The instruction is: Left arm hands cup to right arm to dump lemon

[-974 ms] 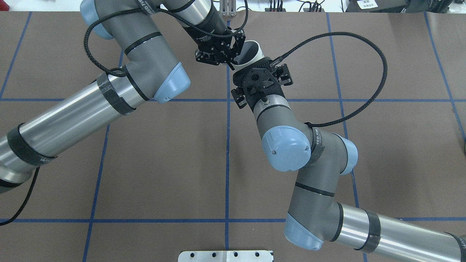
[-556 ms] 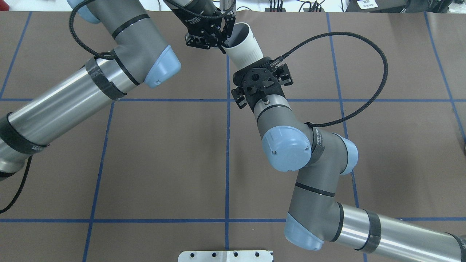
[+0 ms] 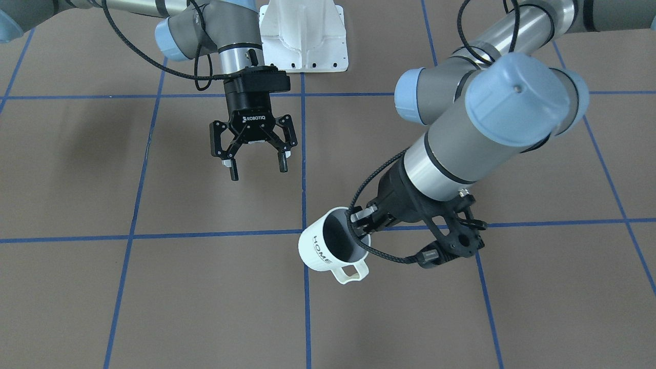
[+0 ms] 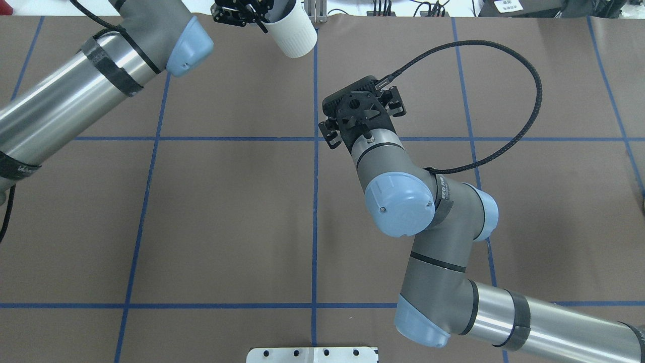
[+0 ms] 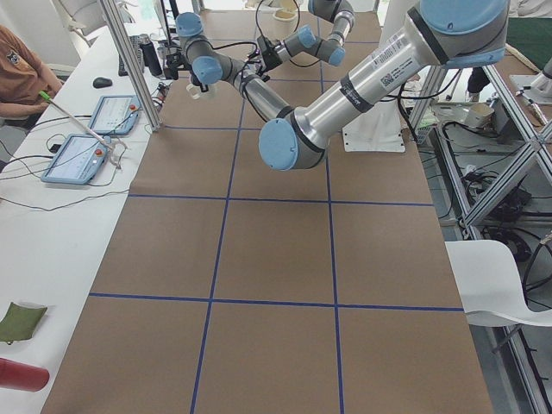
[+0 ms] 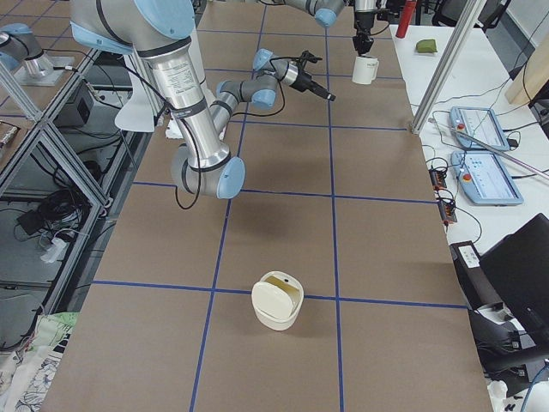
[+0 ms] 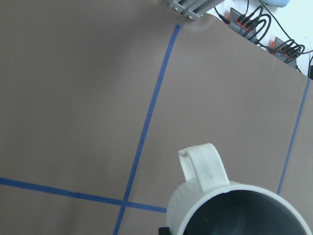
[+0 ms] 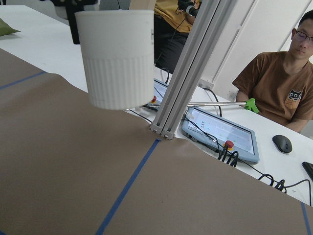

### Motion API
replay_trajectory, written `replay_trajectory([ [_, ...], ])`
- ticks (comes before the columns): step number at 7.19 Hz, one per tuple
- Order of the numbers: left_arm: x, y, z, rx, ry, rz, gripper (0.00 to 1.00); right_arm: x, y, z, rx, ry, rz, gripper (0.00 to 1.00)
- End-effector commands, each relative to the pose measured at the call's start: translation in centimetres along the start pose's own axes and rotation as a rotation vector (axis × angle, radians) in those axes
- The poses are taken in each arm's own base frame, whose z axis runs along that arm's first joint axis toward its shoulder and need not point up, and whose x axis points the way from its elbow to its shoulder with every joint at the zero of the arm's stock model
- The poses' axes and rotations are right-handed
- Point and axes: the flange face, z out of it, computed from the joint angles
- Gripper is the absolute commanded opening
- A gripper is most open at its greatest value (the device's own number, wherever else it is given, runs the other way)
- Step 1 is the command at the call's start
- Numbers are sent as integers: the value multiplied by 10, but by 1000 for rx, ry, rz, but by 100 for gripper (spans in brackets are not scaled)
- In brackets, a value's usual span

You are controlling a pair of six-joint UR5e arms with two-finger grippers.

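Half of cup (image 7: 209, 192) cut off in left wrist view; left gripper (image 3: 360, 219) clamps its rim; right gripper (image 3: 258, 172) splayed, empty.

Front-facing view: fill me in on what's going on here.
The left gripper holds the white mug by its rim, lifted off the table. The right gripper hangs open and empty, apart from the mug. The part of the mug's dark inside that shows has no lemon in it.
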Motion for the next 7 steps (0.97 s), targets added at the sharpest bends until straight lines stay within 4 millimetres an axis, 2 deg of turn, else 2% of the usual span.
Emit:
replay_trajectory([
  [1,-44,-40,1,125,-72,32,0,36,-31,2,-46,-90,49,100],
  [2,-72,-68,-17,153,-119,63,0,69,-49,11,-100,-151,80,100],
  [3,-90,-91,-52,167,-186,103,0,112,-69,19,-181,-219,131,100],
  [4,-113,-99,-68,167,-295,166,0,164,-92,21,-299,-298,195,100],
  [6,-198,-90,-63,102,-503,331,0,264,-125,11,-492,-405,312,100],
  [7,-260,-82,-54,43,-544,404,0,303,-131,1,-572,-417,377,100],
])
